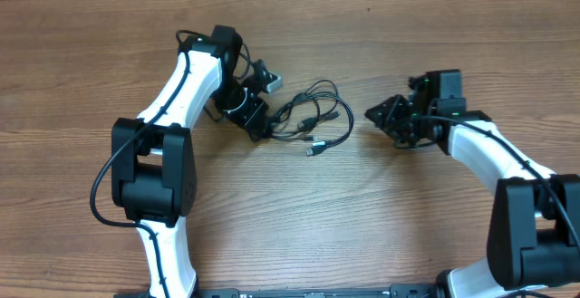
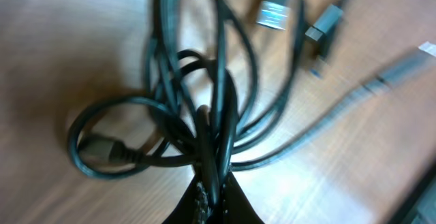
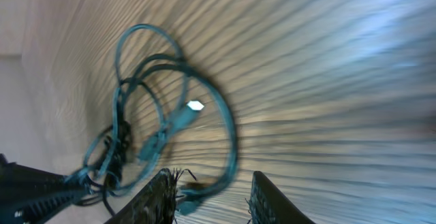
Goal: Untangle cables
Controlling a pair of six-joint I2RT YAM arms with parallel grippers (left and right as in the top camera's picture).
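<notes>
The cables lie as a small tangle of thin black loops on the wooden table, between my two arms. My left gripper is at the tangle's left end. In the left wrist view its jaws are shut on several strands of the cables, and three plug ends lie beyond. My right gripper is just right of the tangle, apart from it. In the right wrist view it stands open. The nearest loop of the cables shows between the fingers, unclamped.
The wooden table stretches all round the tangle. My left arm rises from the front left and my right arm from the front right. The table's far edge runs along the top of the overhead view.
</notes>
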